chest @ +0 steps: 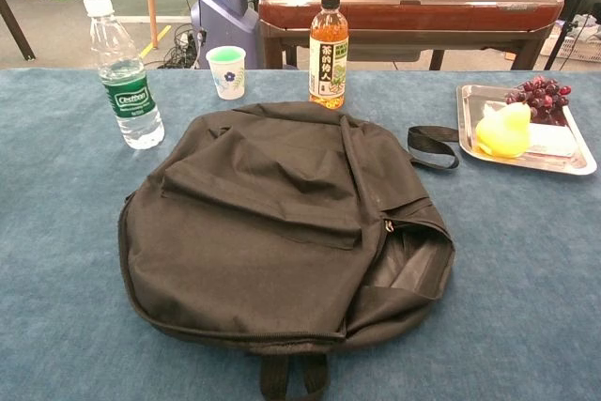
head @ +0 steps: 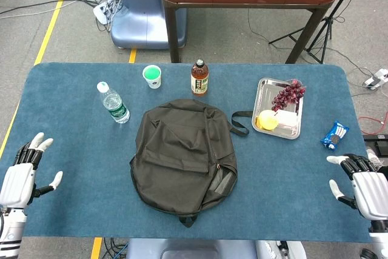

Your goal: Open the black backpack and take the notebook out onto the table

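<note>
The black backpack [head: 182,156] lies flat in the middle of the blue table [head: 73,89], filling most of the chest view [chest: 272,232]. A zipper pull [chest: 387,225] shows on its right side, beside a mesh side pocket [chest: 408,265]. No notebook is visible. My left hand [head: 24,171] hovers over the table's near left edge, fingers spread, holding nothing. My right hand [head: 361,183] hovers over the near right edge, likewise empty with fingers apart. Both hands are well away from the backpack and show only in the head view.
Behind the backpack stand a water bottle [head: 113,103], a green paper cup [head: 152,76] and a tea bottle [head: 199,77]. A metal tray [head: 263,92] with grapes and a yellow fruit sits at the right, a blue snack packet [head: 335,135] nearer my right hand.
</note>
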Controlling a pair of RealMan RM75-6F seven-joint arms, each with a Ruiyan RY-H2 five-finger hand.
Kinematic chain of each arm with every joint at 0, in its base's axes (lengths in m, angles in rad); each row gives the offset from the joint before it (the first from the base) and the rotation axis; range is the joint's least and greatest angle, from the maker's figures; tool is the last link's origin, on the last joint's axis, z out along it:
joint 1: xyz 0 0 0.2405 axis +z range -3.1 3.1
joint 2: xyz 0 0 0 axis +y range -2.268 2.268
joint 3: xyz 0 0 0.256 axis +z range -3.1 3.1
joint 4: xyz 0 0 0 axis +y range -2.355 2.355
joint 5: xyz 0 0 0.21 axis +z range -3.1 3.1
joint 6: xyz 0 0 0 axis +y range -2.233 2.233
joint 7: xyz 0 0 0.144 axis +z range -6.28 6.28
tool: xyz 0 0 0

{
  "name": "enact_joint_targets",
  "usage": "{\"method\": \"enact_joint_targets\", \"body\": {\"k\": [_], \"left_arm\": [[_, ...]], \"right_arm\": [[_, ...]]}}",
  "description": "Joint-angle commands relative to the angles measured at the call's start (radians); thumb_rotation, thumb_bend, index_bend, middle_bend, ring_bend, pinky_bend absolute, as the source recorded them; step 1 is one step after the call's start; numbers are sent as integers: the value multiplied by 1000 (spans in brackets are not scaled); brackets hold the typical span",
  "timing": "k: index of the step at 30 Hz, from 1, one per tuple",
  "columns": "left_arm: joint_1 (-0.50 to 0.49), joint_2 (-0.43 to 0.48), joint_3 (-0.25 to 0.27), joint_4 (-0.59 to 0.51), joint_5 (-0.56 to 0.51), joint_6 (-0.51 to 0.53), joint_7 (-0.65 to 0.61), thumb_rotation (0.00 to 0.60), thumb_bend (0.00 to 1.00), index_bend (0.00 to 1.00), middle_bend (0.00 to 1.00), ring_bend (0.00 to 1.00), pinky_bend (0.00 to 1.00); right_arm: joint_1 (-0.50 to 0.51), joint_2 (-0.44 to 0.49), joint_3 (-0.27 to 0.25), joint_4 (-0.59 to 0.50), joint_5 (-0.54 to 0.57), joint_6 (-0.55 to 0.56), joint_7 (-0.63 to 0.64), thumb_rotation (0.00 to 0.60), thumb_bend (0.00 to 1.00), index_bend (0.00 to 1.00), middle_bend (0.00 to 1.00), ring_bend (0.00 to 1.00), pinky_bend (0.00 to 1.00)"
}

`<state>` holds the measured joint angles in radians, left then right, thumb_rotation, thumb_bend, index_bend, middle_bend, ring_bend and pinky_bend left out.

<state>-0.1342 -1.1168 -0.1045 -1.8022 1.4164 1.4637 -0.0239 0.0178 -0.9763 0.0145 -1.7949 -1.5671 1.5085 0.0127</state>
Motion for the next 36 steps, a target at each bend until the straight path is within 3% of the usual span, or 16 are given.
{"method": "enact_joint_targets", "body": {"k": [1,10,20,36], "left_arm": [[0,-1,2,2,1,-2,-2,600,291,130,0,20,0],[-16,6,20,28,22,-45,-28,600,291,131,0,20,0],[-107,1,81,150,188,-161,-119,600,291,134,0,29,0],[-302,-192,139,393,453,-233,-207,600,264,117,0,26,0]], "right_arm": [[0,2,1,-1,-3,3,3,600,383,314,322,198,222],[14,55,27,-42,-18,22,15,600,383,314,316,198,222],[26,111,55,-106,-11,36,-3,600,383,314,312,193,222],[20,131,46,-125,-11,33,-1,600,383,313,307,189,222]]}}
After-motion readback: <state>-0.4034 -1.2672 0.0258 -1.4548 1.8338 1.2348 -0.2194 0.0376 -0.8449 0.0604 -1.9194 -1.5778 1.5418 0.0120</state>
